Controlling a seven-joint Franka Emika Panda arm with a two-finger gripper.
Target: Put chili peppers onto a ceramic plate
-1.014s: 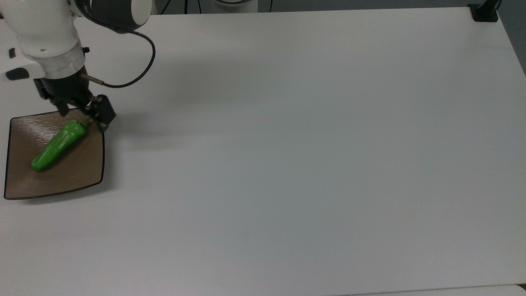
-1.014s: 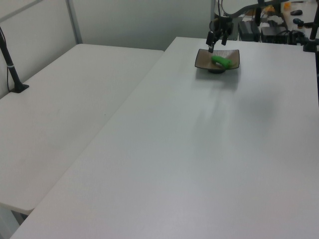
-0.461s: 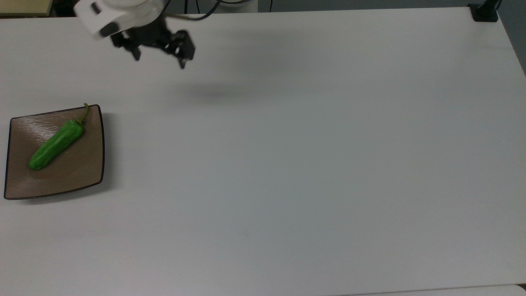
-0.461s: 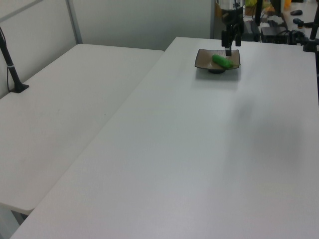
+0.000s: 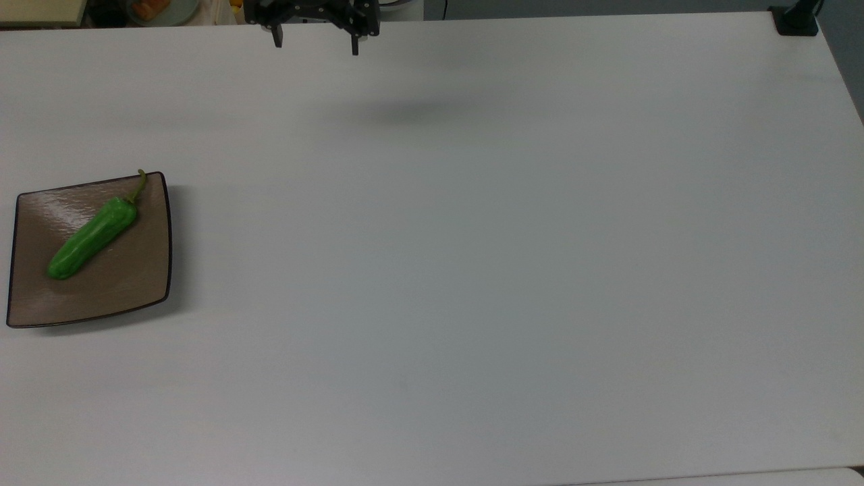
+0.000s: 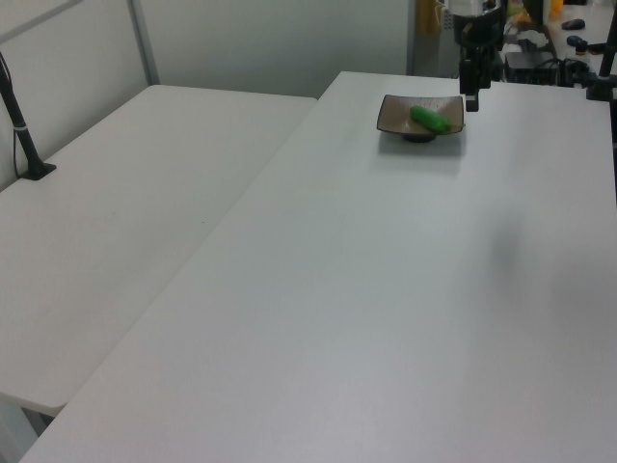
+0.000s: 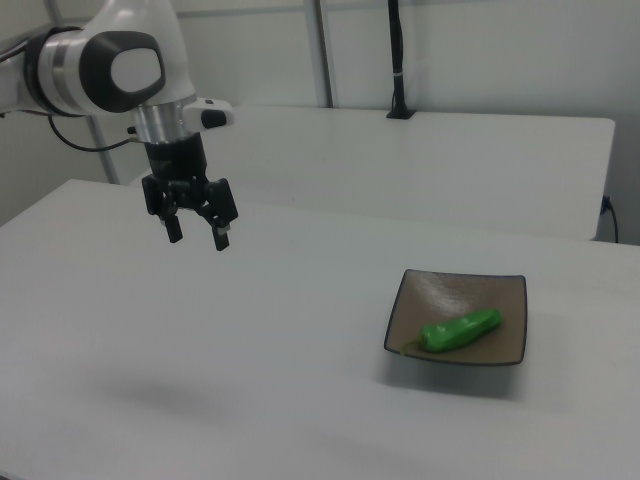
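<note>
Gripper (image 7: 196, 232) of mine hangs in the air with its 2 fingers (image 7: 222, 236) spread apart and nothing between them, well apart from the ceramic plate (image 7: 500, 345) and high above the white table (image 5: 472, 270).

Taking the ceramic plate as landmark and reading the top view from near to far: the plate's near rim lies toward the top view's bottom; on the plate, the chili pepper (image 5: 91, 237) rests diagonally across the glazed surface, blunt tip nearest, stem (image 5: 140, 183) pointing at the far corner and reaching the rim there. Beyond the plate's far edge is bare table, and farther still, toward the top view's upper middle, my gripper sits at the table's far edge. A black clamp (image 5: 795, 19) stands at the far corner, on the top view's right.

Step in hand, as I judge it: placement looks complete, with the pepper wholly on the plate and free of my grasp. My next move calls for no more than a clear retreat, with no contact with plate or pepper.
</note>
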